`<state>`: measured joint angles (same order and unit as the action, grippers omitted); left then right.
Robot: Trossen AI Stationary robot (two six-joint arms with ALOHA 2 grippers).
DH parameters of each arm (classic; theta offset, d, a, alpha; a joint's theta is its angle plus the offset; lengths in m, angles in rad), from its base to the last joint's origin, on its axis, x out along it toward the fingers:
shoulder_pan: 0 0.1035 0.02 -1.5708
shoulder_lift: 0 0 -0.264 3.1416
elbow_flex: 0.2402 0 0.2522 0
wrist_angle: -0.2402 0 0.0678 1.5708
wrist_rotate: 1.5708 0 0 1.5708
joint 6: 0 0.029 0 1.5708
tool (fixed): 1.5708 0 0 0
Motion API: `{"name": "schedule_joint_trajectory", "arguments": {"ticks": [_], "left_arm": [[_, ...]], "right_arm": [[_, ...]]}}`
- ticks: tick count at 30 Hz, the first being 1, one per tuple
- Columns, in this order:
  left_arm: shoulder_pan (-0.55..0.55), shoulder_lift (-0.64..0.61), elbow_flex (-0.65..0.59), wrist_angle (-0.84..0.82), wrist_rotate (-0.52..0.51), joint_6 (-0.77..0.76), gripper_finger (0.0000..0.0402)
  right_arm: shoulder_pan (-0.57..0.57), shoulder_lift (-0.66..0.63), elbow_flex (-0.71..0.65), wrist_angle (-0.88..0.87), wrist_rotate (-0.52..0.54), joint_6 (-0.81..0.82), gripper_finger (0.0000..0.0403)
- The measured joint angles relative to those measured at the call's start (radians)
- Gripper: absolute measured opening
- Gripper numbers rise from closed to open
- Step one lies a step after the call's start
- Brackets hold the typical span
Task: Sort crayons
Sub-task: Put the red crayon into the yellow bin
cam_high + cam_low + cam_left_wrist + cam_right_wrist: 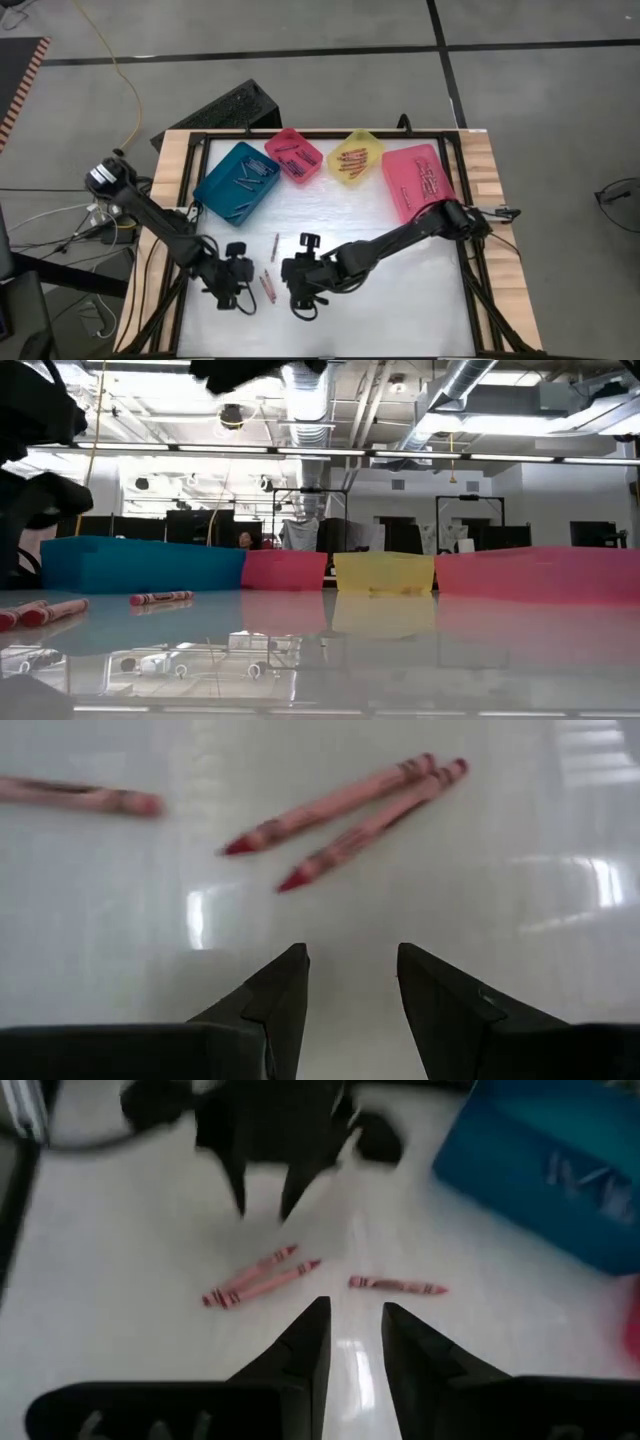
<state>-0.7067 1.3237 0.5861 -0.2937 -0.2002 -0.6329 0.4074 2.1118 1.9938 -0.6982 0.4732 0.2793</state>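
Observation:
Two red-pink crayons (267, 285) lie side by side flat on the white table, and they also show in the left wrist view (345, 815) and the right wrist view (260, 1278). A third crayon (274, 246) lies alone, a little farther back (397, 1285). My left gripper (245, 285) is open and empty just left of the pair, fingers (350, 960) pointing at them. My right gripper (297, 290) is open and empty just right of the pair (355, 1315). More crayons lie in the bins.
Along the far edge stand a teal bin (237, 180), a small pink bin (294, 155), a yellow bin (355, 157) and a large pink bin (420, 180). The bins also show in the low view, the teal one at left (140, 565). A black frame (490, 200) borders the table.

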Motion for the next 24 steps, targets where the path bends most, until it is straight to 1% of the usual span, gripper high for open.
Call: {"name": "schedule_joint_trajectory", "arguments": {"ticks": [2, 5, 9, 11, 14, 19, 22, 24], "left_arm": [[0.0, 0.041, 0.0, 0.054, 0.021, 0.022, 0.0145], [0.001, 0.08, 0.0, 0.137, 0.035, 0.081, 0.0145], [0.025, 0.1, 0.0, 0.208, 0.048, 0.187, 0.0138], [0.047, 0.103, 0.0, 0.231, 0.083, 0.239, 0.0132], [0.085, 0.103, 0.0, 0.245, 0.141, 0.306, 0.0122], [0.137, 0.104, 0.0, 0.256, 0.242, 0.387, 0.0114], [0.155, 0.104, 0.0, 0.256, 0.272, 0.418, 0.0113], [0.159, 0.104, 0.0, 0.255, 0.274, 0.434, 0.0113]], "right_arm": [[0.01, -0.031, 0.0, -0.002, 0.011, 0.0, 0.0102], [0.03, -0.072, 0.0, -0.013, 0.063, -0.009, 0.0102], [0.055, -0.105, 0.0, -0.025, 0.126, -0.022, 0.0102], [0.065, -0.113, 0.0, -0.028, 0.141, -0.022, 0.0102], [0.078, -0.117, 0.0, -0.028, 0.162, -0.022, 0.0102], [0.085, -0.115, 0.0, -0.032, 0.164, -0.024, 0.0102], [0.085, -0.114, 0.0, -0.032, 0.164, -0.024, 0.0102], [0.085, -0.114, 0.0, -0.032, 0.164, -0.026, 0.0102]]}}
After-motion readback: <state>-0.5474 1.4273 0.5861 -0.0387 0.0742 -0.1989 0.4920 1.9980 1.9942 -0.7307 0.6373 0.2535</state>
